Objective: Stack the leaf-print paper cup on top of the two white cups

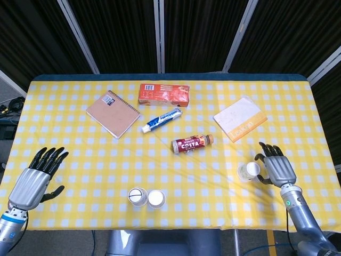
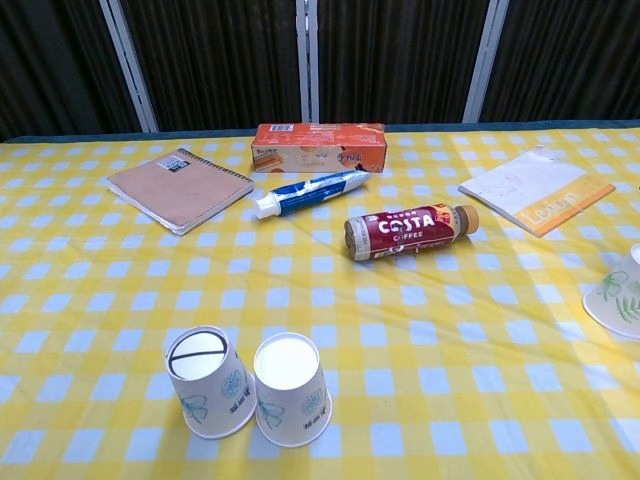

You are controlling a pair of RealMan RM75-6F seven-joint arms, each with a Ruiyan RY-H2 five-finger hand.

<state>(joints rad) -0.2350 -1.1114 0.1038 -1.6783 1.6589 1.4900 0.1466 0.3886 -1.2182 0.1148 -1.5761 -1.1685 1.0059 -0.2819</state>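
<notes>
The leaf-print paper cup stands upside down near the table's right side. My right hand is just to its right with fingers spread, close to the cup; contact is unclear. Two white cups stand upside down side by side at the front edge; the chest view shows them as the left white cup and the right white cup. My left hand hovers open over the front left corner, holding nothing. Neither hand appears in the chest view.
A Costa coffee bottle lies mid-table. Behind it are a toothpaste tube, an orange box, a brown spiral notebook at left and a notepad at right. The yellow checked table ends just in front of the white cups.
</notes>
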